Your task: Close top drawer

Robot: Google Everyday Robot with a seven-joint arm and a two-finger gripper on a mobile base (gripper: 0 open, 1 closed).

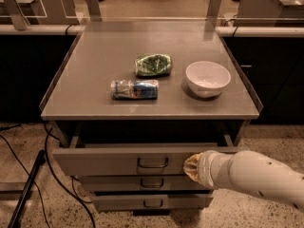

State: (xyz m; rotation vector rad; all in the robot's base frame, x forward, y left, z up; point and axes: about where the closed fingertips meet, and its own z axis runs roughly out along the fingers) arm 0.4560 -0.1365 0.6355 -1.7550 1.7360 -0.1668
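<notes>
The top drawer [104, 160] is a wide grey metal drawer under the tabletop, pulled partly out, with a dark wire handle [153, 163] at its middle. My gripper [192, 166] is at the end of the white arm that enters from the lower right. It rests against the drawer's front panel, just right of the handle. Its tip is a tan, bunched shape pressed to the panel.
On the grey tabletop [95, 65] lie a crushed green can [153, 64], a blue and silver can on its side [134, 89] and a white bowl [207, 78]. Two narrower drawers [142, 183] sit below. Black cables [28, 179] run on the floor at left.
</notes>
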